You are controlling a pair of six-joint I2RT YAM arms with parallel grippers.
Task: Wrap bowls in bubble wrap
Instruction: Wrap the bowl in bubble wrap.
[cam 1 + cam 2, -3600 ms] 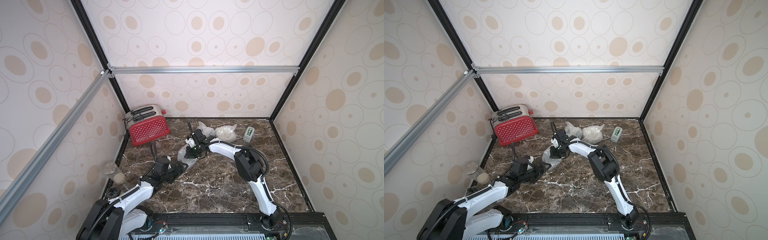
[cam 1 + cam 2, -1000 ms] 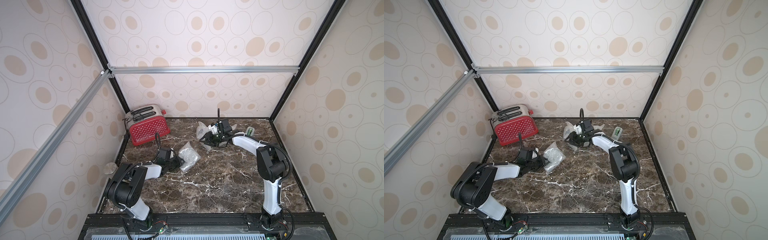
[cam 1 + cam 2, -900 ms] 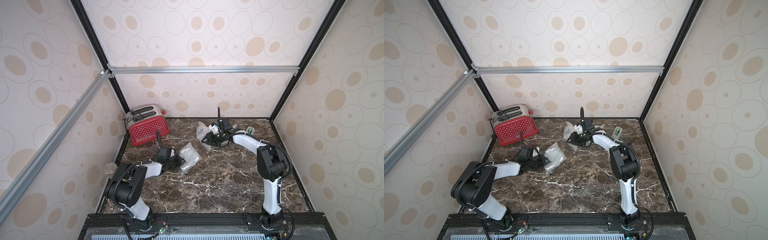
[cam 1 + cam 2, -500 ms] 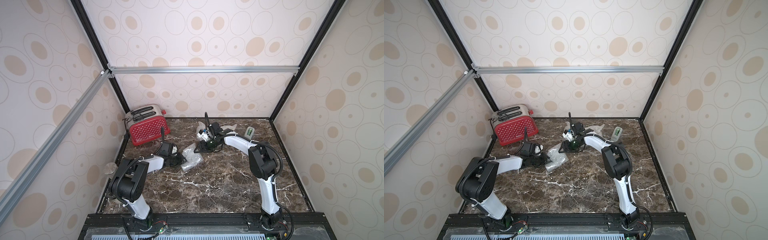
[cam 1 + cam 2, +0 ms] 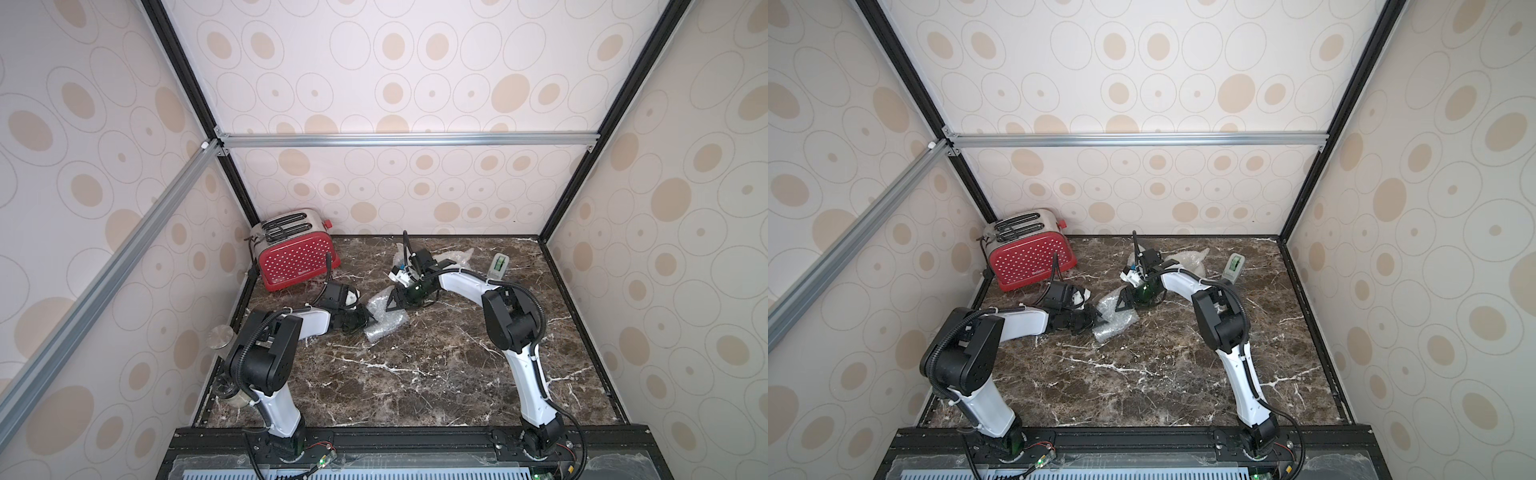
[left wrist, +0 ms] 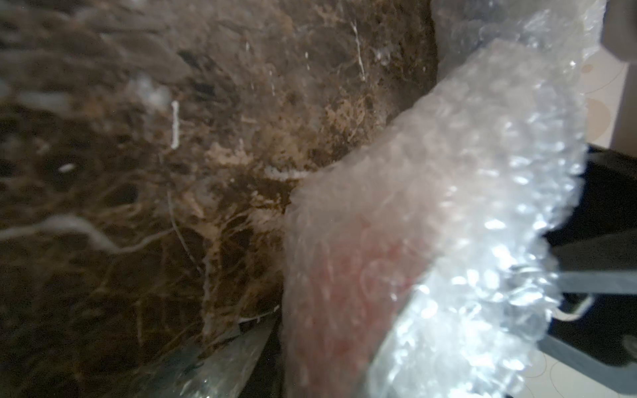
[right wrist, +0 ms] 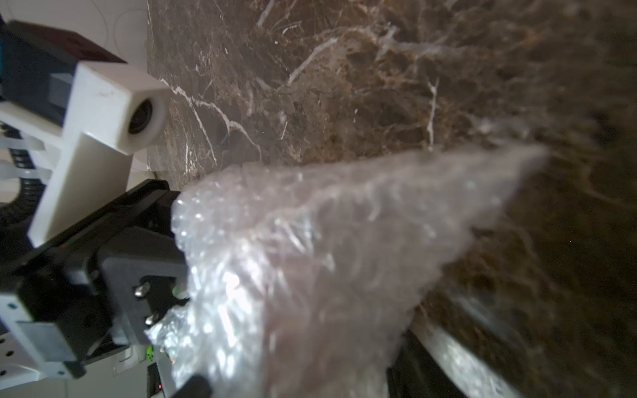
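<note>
Right hand (image 5: 394, 302) back at bubble wrap (image 5: 388, 323), apart; left hand (image 5: 368, 322) clamps wrap.

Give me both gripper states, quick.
Left gripper: closed on the bubble wrap bundle.
Right gripper: against the same bundle; open or gripping cannot be told.
</note>
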